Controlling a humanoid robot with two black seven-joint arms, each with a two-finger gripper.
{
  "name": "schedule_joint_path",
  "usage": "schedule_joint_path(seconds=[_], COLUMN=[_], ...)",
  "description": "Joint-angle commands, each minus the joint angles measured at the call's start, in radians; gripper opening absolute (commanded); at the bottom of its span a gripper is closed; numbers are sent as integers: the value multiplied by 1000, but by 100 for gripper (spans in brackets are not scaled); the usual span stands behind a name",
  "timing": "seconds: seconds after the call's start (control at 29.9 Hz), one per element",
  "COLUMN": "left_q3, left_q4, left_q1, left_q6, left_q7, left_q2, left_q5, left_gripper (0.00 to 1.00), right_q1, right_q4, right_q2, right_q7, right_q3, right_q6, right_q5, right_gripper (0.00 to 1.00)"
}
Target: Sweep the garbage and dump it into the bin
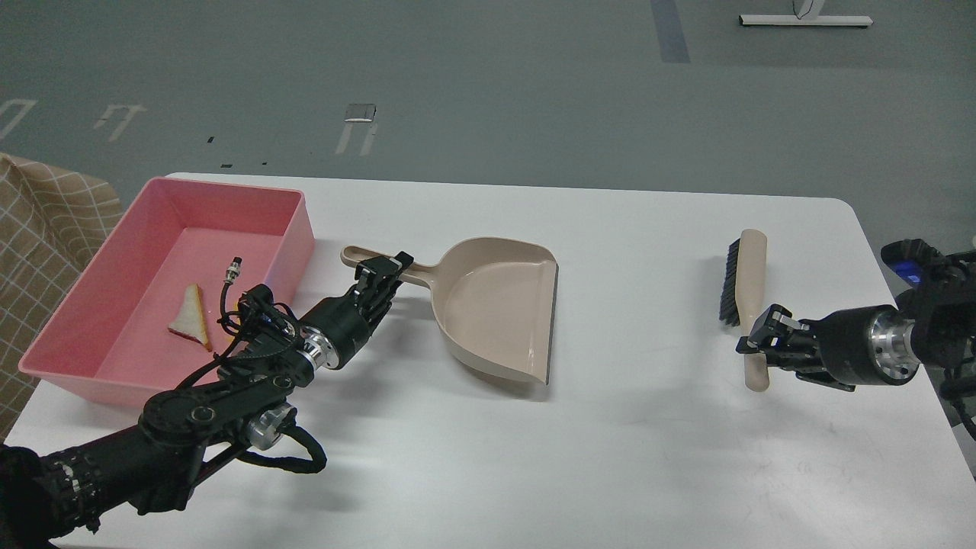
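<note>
White table (610, 457) carries, from left to right, the pink bin (297, 236), a beige dustpan (499, 305) and a beige brush (751, 305) with black bristles. The bin sits at the table's left edge; inside it, on the floor of the tub, lies the triangular bread slice (191, 314), white with a tan crust, towards the near half. The sponge piece is only partly visible in this view; part of the bin floor is hidden behind the left arm. The dustpan rests flat on the table just right of the bin, handle pointing left toward it, pan empty. Left gripper (381, 274) is at the dustpan handle, fingers on either side of it; whether they actually press on it I cannot tell. The brush lies well apart to the right, bristles facing left. Right gripper (759, 335) is at the lower part of the brush handle, fingers clamped on it.
</note>
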Motion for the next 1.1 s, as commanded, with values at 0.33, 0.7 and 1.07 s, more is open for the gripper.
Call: schedule_joint_path(seconds=[0.33,0.7,1.07], left_q3=[-4,-18,-16], left_q4=[-13,-84,-291], left_q1=[17,53,86], left_q6=[-9,-2,81], left_q7=[0,0,0], left_q2=[1,26,162], left_q5=[-15,-17,-17], left_gripper=[56,93,94], right_q1=[1,17,44], right_q4=[-10,4,43], right_q2=[1,-1,-15], right_q7=[0,0,0], right_q3=[1,8,20], right_q6=[0,0,0], right_q5=[2,3,6], right_gripper=[64,88,88])
